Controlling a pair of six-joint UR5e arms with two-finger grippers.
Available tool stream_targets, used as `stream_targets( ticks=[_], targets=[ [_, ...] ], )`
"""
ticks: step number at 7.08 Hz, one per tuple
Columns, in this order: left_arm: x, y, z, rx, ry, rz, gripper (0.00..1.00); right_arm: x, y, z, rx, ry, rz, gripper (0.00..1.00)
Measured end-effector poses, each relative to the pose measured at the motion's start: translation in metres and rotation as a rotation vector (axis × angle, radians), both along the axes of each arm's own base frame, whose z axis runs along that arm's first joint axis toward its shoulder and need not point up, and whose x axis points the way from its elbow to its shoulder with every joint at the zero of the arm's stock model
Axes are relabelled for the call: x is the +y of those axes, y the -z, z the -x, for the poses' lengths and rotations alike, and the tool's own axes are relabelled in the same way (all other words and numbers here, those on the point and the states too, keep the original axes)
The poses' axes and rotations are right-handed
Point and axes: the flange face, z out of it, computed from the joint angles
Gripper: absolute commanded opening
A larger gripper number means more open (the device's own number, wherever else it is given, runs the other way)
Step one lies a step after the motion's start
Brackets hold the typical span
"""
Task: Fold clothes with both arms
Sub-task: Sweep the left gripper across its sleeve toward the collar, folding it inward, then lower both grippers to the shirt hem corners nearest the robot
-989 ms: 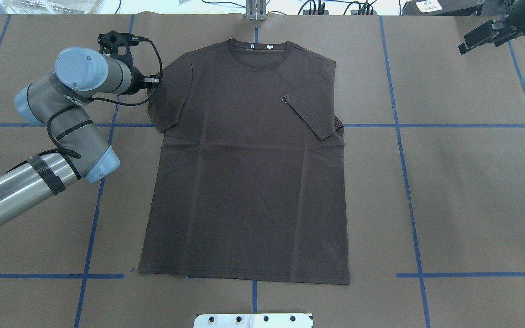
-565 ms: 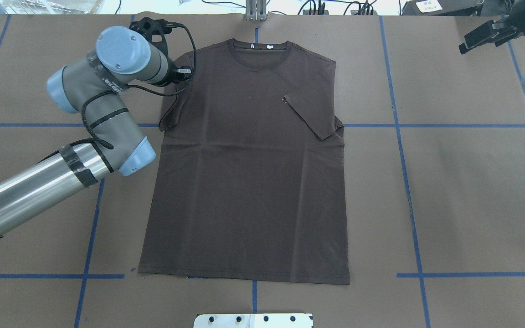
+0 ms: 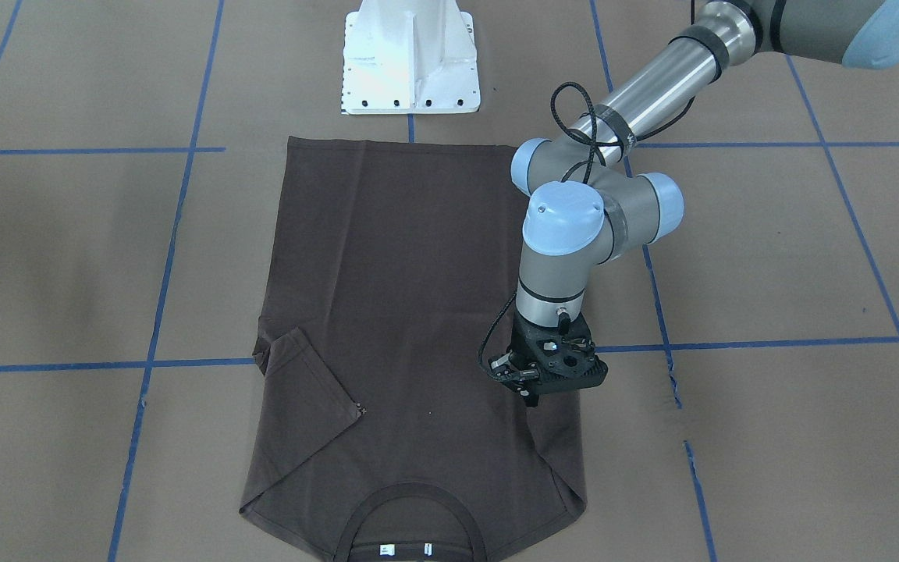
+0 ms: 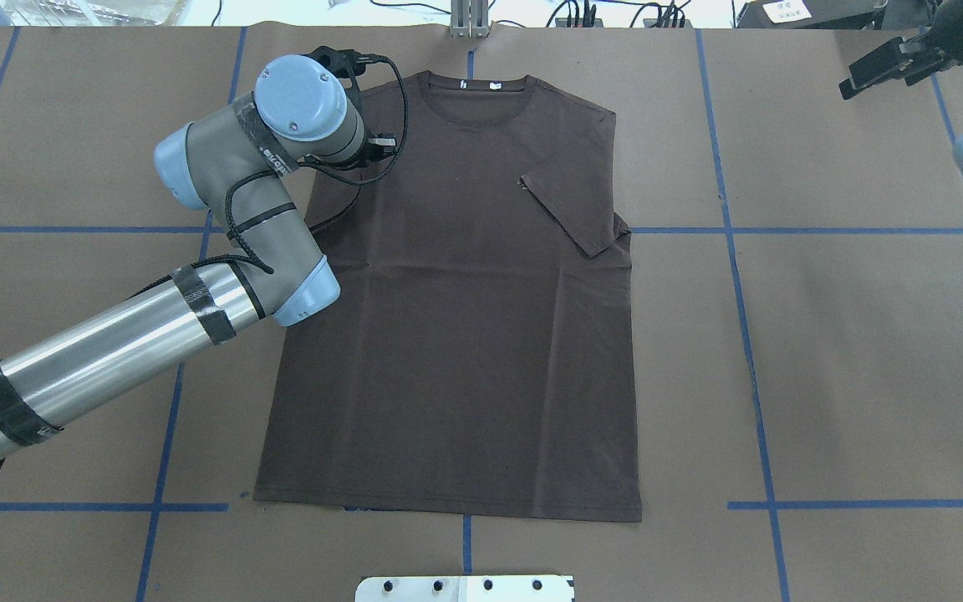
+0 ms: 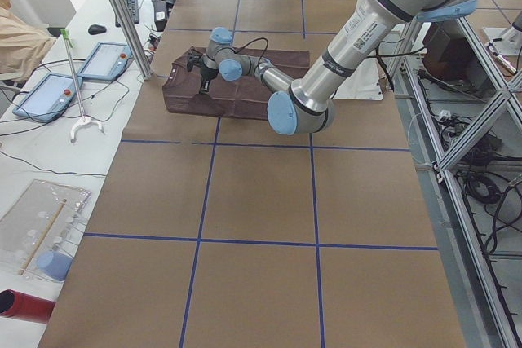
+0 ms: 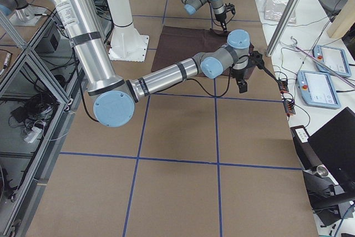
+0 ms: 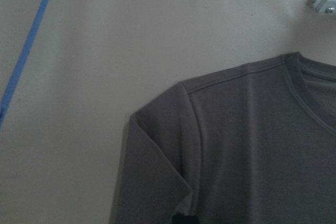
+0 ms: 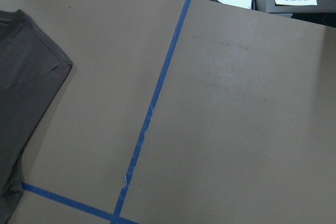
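- Shirt (image 4: 465,334), dark brown, lies flat and front up in the middle of the table (image 4: 849,351). Its collar (image 4: 476,104) is at the edge far from the robot, and its hem is nearest the white base (image 3: 410,55).
- Right sleeve (image 4: 569,205) is folded in over the chest, with its cuff corner pointing toward the middle.
- Left arm (image 4: 105,359) reaches in from the robot's left and bends down over the shirt's other shoulder.
- Left claw (image 3: 531,394) points down with its tips pinched together on the edge of the left sleeve (image 3: 557,441). That sleeve is turned inward over the body, and a slanted fold runs from the tips to the shoulder.
- Right claw (image 4: 870,67) hangs over bare table near the far right corner, well apart from the shirt. I cannot tell whether its fingers are apart or together.
- Blue tape lines (image 4: 749,351) cross the brown table cover in a grid.
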Motion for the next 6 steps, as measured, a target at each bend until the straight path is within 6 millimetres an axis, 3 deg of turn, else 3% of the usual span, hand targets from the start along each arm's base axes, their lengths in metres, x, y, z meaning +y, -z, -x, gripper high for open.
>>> stream_targets(
  ticks=[2, 4, 5, 6],
  targets=[
    [0.008, 0.009, 0.010, -0.009, -0.062, -0.079, 1.00, 0.002, 0.009, 0.006, -0.012, -0.009, 0.009, 1.00],
    [0.039, 0.017, 0.037, 0.044, -0.113, -0.132, 1.00, 0.029, 0.036, 0.045, -0.066, -0.062, 0.093, 1.00],
    [0.060, 0.019, 0.054, 0.081, -0.141, -0.145, 1.00, 0.062, 0.057, 0.078, -0.087, -0.103, 0.126, 1.00],
    [0.083, 0.022, 0.068, 0.117, -0.168, -0.161, 1.00, 0.111, 0.080, 0.115, -0.117, -0.144, 0.164, 1.00]
  ],
)
